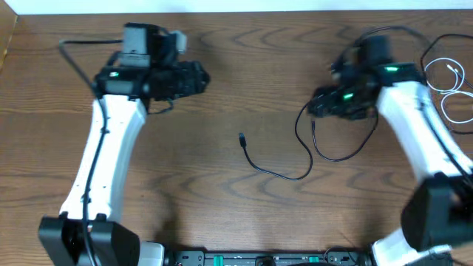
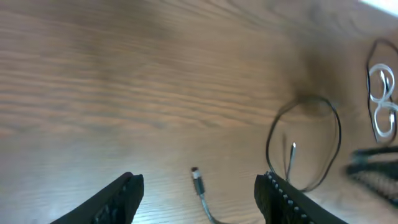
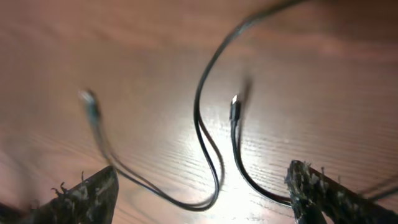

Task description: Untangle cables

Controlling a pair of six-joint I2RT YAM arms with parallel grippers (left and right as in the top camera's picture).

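The black cable lies in the middle of the table, one plug end at the left, the other plug by my right gripper, with a loop between. The white cable lies looped at the far right edge, apart from the black one in the middle. My left gripper is open and empty at the upper left; its view shows the black plug between the fingers and the white cable far off. My right gripper is open above the black cable's loop and plug.
A second black cable lies on the table around the white cable. The table's left edge shows at the upper left. The arm bases stand along the front edge.
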